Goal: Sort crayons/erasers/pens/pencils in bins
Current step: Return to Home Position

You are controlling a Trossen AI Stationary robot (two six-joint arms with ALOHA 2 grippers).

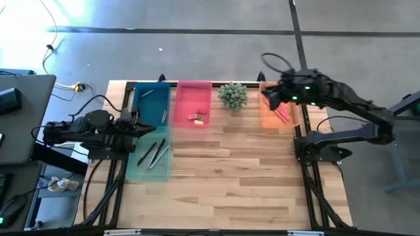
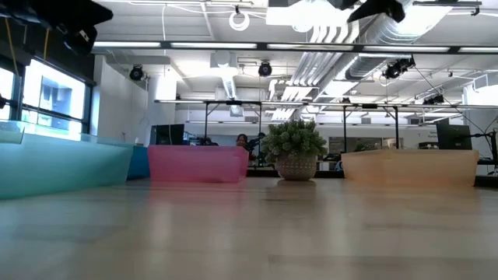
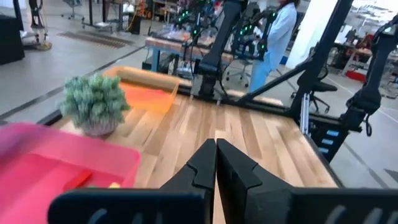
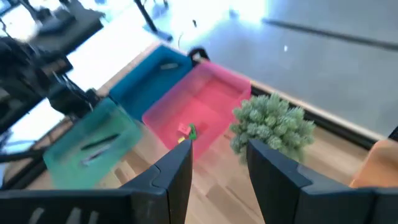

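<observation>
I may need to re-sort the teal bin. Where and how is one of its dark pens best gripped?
Mid-shaft, from straight above, fingers set across it. The dark pens lie flat and slanted in the teal bin, and its walls would likely block a side approach.

The bench (image 1: 249,183) is of pale wooden planks and stands on a grey concrete floor (image 1: 197,52) crossed by a dark line (image 1: 230,31). A black desk (image 1: 23,111) sits off its left edge. Beyond the far edge, white ducts (image 2: 334,31) and strip lights (image 2: 194,45) run under the ceiling. Bright windows (image 2: 47,97) show to one side. A person in a pale coat (image 3: 277,31) stands in the room behind.
</observation>
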